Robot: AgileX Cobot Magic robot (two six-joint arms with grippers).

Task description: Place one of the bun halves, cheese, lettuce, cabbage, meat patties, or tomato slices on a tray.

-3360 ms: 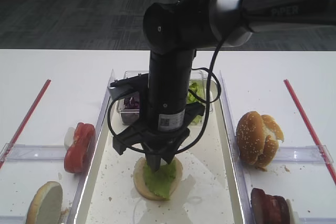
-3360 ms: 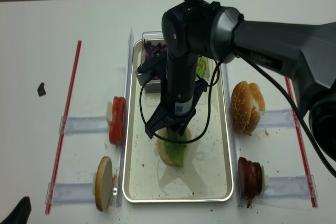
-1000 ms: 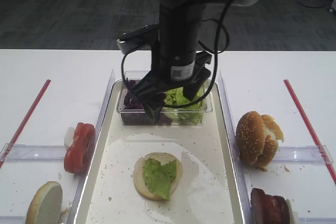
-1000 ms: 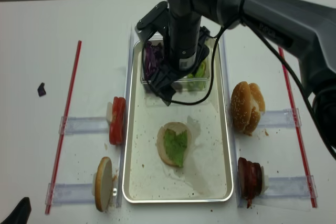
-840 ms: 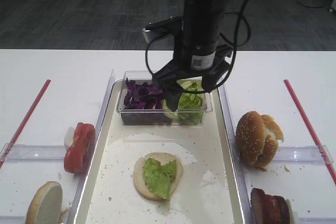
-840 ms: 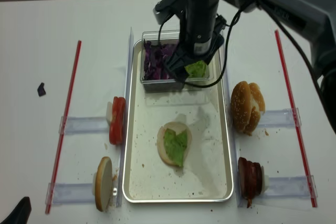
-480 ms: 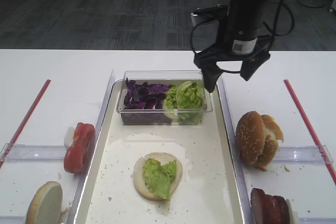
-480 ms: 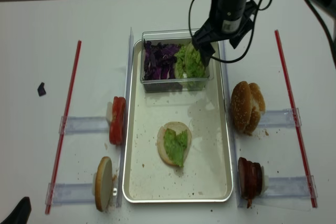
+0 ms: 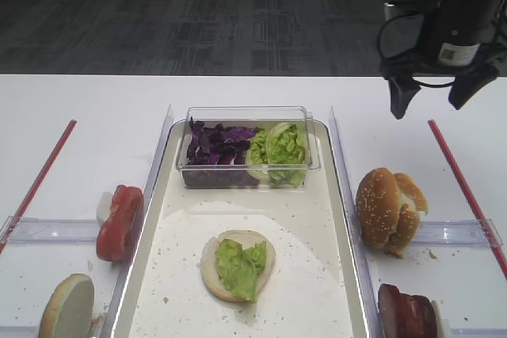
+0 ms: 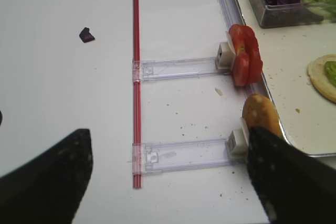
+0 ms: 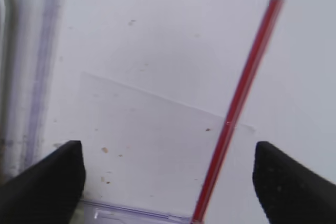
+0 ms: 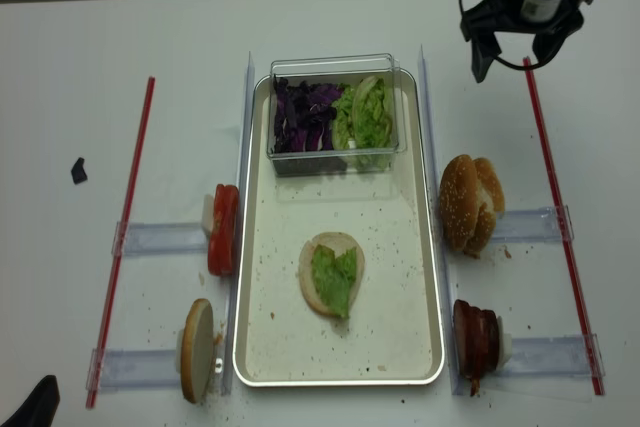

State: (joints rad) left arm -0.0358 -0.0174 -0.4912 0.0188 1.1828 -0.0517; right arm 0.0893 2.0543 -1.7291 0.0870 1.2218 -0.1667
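A: Where does the tray [image 9: 341,219] sit?

B: At the middle of the table [image 9: 95,116], running front to back. A clear box [image 9: 247,114] stands in its far end, with cabbage [image 9: 212,142] in the left part and loose leaves [image 9: 279,146] in the right.

A: And nearer the front?

B: One bun half [image 9: 212,263] lies flat on the tray, with the lettuce [image 9: 238,267] on top of it.

A: What is left of the tray?

B: Tomato slices [image 9: 120,223] stand on edge in a holder; another bun half [image 9: 67,306] stands before them.

A: And right?

B: Seeded bun halves [image 9: 384,210] stand beside the rim, meat patties [image 9: 405,313] before them, probably in similar holders. The right gripper [image 9: 426,100] hangs above the far right of the table.
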